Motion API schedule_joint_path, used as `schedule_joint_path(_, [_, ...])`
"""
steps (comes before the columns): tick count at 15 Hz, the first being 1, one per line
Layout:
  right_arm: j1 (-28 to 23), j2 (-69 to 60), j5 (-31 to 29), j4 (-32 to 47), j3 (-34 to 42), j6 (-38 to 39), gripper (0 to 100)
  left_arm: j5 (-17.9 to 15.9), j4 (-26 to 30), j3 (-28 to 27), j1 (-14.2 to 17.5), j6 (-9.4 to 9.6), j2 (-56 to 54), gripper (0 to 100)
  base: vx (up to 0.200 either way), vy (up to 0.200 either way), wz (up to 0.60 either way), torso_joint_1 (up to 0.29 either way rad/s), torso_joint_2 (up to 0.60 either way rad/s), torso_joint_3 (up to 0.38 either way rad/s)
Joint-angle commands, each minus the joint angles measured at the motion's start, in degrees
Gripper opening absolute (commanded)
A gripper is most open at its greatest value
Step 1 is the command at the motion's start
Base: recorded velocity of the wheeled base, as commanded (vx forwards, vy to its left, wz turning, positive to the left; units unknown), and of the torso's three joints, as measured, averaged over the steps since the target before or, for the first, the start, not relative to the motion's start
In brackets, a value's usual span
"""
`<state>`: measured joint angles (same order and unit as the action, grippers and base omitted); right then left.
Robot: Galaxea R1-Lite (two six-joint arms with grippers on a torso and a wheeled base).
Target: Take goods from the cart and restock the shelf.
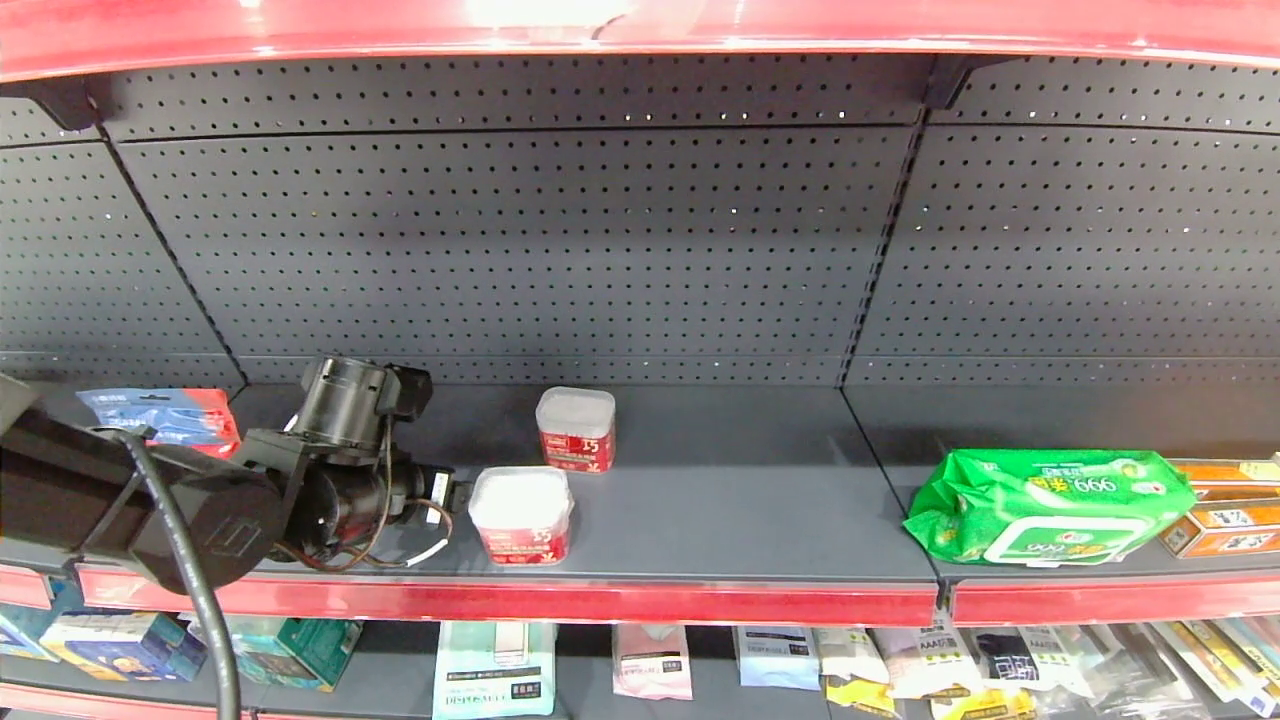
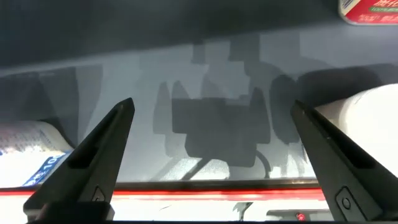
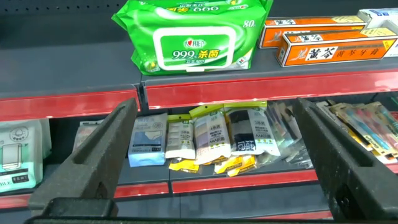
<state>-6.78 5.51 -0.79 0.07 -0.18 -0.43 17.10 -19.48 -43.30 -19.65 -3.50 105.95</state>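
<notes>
On the shelf point(image 1: 720, 500), restocking looks partly done: two tubs stand there, with much of the board bare.
Ahead of the right gripper point(image 3: 214, 102), whose jaws are wide apart and empty, lies the green wipes pack point(image 1: 1040, 505), with small sachets point(image 3: 211, 137) framed between the jaws on the tier below. The left gripper point(image 2: 212, 104), jaws also apart and holding nothing, has the front tub point(image 1: 522, 515) just outside one finger and the rear tub point(image 1: 576, 428) farther ahead. Both tubs are lidded, their contents hidden. More stock probably has yet to come.
</notes>
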Motion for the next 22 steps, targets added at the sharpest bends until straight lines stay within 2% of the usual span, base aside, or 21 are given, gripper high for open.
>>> schedule_joint_path(1, [0.0,0.0,0.0,0.0,0.0,0.0,100,0.0,0.0,-0.3,-0.2,-0.02,0.2,100,0.000,0.000,0.00,0.000,0.00,0.000])
schedule_joint_path(9, [0.0,0.1,0.0,0.0,0.0,0.0,100,0.3,0.0,-1.8,-1.6,-0.02,1.5,100,0.000,0.000,0.00,0.000,0.00,0.000])
schedule_joint_path(16, [0.0,0.0,0.0,0.0,0.0,0.0,100,0.3,0.0,-2.0,-1.5,-0.02,1.6,100,0.000,0.000,0.00,0.000,0.00,0.000])
schedule_joint_path(18, [0.0,0.1,0.0,0.0,0.0,0.0,100,0.3,0.1,-1.3,-0.8,-0.02,0.3,100,0.000,0.000,0.00,0.000,0.00,0.000])
schedule_joint_path(19, [0.0,0.0,0.0,0.0,0.0,0.0,100,0.3,0.3,-0.3,0.8,0.33,-2.4,100,0.000,0.000,0.00,0.000,0.00,0.000])
schedule_joint_path(22, [0.0,0.0,0.0,0.0,0.0,0.0,100,-0.3,2.8,5.2,4.2,1.04,-16.9,100,0.000,0.000,0.00,0.000,0.00,0.000])
